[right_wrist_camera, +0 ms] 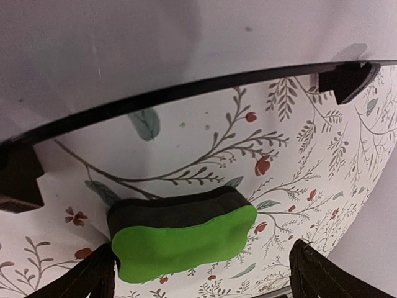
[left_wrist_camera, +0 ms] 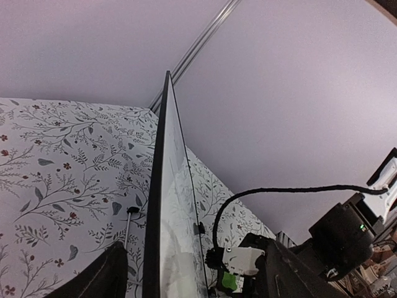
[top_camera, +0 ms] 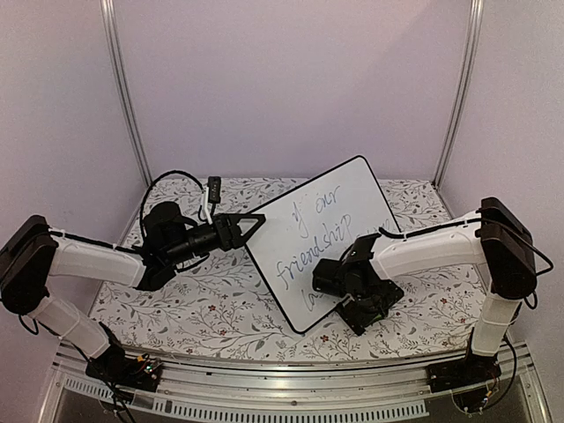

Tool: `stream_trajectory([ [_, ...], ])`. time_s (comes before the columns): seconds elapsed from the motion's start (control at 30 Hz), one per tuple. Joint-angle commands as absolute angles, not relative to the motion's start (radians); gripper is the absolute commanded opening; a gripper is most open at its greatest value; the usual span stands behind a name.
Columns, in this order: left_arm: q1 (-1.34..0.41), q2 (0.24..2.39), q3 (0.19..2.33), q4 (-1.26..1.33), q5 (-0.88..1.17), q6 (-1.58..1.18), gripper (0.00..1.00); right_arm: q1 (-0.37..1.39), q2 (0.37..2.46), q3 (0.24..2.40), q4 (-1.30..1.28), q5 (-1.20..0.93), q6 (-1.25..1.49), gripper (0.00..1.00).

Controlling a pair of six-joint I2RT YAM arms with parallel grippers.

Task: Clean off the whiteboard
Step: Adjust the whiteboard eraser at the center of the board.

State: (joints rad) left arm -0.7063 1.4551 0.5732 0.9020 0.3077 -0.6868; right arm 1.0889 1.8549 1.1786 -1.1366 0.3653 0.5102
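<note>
The whiteboard [top_camera: 328,236] stands tilted on the floral table, with dark handwriting on its face. My left gripper [top_camera: 254,223] is open and straddles the board's left edge. In the left wrist view the board [left_wrist_camera: 175,211] is edge-on between the two fingers [left_wrist_camera: 108,273], with a gap on each side. My right gripper [top_camera: 345,295] is low by the board's near right corner, open. A green eraser [right_wrist_camera: 180,239] with black felt lies between its fingers [right_wrist_camera: 313,273], just below the board's black rim [right_wrist_camera: 186,93]. The eraser also shows in the left wrist view [left_wrist_camera: 230,282].
Two black clip feet [right_wrist_camera: 344,81] hold the board's lower rim off the floral tablecloth [top_camera: 211,308]. A small white and black camera mount sits on the left arm by its cable. Metal posts [top_camera: 123,97] and purple walls close the back and sides.
</note>
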Motion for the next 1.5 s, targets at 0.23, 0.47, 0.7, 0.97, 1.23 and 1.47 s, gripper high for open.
stream_trajectory([
  [0.23, -0.701, 1.457, 0.561, 0.945, 0.33, -0.701, 0.76, 0.975, 1.767, 1.136, -1.076, 0.485, 0.609, 0.99],
  [0.47, -0.701, 1.453, 0.559, 0.946, 0.334, -0.703, 0.76, 0.943, 1.711, 1.09, -1.01, 0.456, 0.564, 0.99],
  [0.7, -0.701, 1.461, 0.56, 0.952, 0.336, -0.71, 0.76, 0.865, 1.576, 0.967, -0.852, 0.33, 0.521, 0.99],
  [0.97, -0.701, 1.463, 0.56, 0.957, 0.344, -0.714, 0.76, 0.792, 1.505, 0.916, -0.714, 0.245, 0.473, 0.99],
  [1.23, -0.701, 1.459, 0.559, 0.956, 0.34, -0.711, 0.76, 0.701, 1.412, 0.818, -0.533, 0.116, 0.433, 0.98],
  [1.47, -0.702, 1.463, 0.56, 0.956, 0.341, -0.711, 0.75, 0.683, 1.4, 0.754, -0.461, 0.032, 0.427, 0.98],
])
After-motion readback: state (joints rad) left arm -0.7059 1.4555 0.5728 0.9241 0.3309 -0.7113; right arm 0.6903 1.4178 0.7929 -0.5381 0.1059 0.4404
